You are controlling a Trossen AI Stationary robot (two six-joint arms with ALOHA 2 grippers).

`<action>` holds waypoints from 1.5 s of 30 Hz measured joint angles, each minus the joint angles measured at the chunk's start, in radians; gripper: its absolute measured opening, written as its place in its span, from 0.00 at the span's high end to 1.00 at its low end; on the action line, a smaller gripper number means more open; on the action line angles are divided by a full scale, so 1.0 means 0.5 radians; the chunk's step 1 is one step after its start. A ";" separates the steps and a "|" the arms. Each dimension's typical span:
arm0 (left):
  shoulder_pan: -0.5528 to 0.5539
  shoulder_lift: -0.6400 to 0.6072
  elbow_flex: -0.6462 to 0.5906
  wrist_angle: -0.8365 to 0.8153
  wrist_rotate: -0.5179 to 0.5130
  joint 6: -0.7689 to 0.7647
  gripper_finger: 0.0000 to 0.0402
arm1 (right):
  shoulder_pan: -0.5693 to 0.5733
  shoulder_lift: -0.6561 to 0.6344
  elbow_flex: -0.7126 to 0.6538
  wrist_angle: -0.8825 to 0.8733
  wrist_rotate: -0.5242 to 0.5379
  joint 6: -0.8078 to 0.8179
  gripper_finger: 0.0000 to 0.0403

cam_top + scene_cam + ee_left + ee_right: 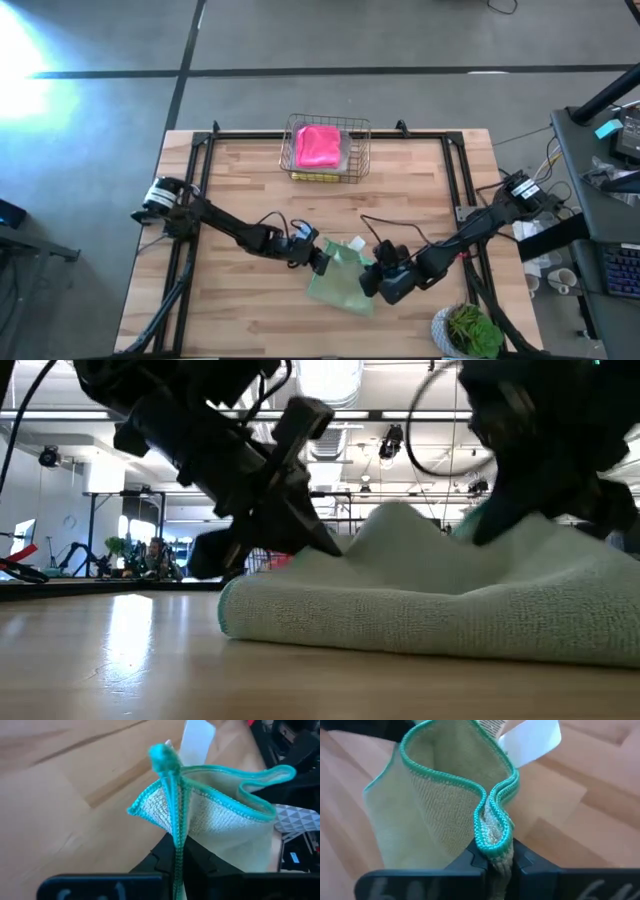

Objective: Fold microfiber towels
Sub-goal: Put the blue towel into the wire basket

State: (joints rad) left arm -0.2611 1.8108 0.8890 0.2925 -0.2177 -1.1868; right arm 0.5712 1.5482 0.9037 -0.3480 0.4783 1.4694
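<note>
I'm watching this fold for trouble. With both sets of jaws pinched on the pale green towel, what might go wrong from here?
1. The left gripper and right gripper each hold only the hemmed edge of the pale green towel, so a corner might slip free when lifted.
2. The white label sits near the pinch and may end up showing outside the fold.

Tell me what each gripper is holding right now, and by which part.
Both hold the sage towel by its teal-stitched edge: the left gripper pinches one side's hem, and the right gripper pinches a doubled fold of hem.
</note>
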 joint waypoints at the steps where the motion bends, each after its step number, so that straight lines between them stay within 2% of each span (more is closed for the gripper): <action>1: 0.000 -0.024 0.000 -0.025 -0.001 0.015 0.99 | -0.005 -0.001 0.048 -0.060 0.007 -0.033 0.97; 4: 0.000 -0.072 0.013 -0.084 -0.017 0.072 0.99 | -0.023 -0.004 0.186 -0.249 0.064 -0.128 0.97; 11: 0.010 -0.270 0.019 -0.290 -0.206 0.183 1.00 | -0.167 -0.039 0.407 -0.643 0.091 -0.356 0.97; 21: 0.137 -0.572 0.020 -0.439 -0.485 0.382 1.00 | -0.575 -0.114 0.631 -0.652 0.037 -1.040 0.97; 31: 0.419 -0.789 0.033 -0.515 -0.556 0.664 1.00 | -0.998 -0.130 0.857 -0.654 -0.119 -1.657 0.97; 38: 0.612 -0.849 0.096 -0.516 -0.562 0.887 1.00 | -1.305 -0.128 0.976 -0.598 -0.256 -1.906 0.97; 45: 0.846 -0.849 0.167 -0.532 -0.561 1.091 1.00 | -1.642 -0.126 0.996 -0.392 -0.529 -2.060 0.97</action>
State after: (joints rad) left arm 0.1621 1.3865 0.9725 0.0267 -0.4981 -0.6411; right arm -0.2498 1.4853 1.4018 -0.5440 0.2139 0.4393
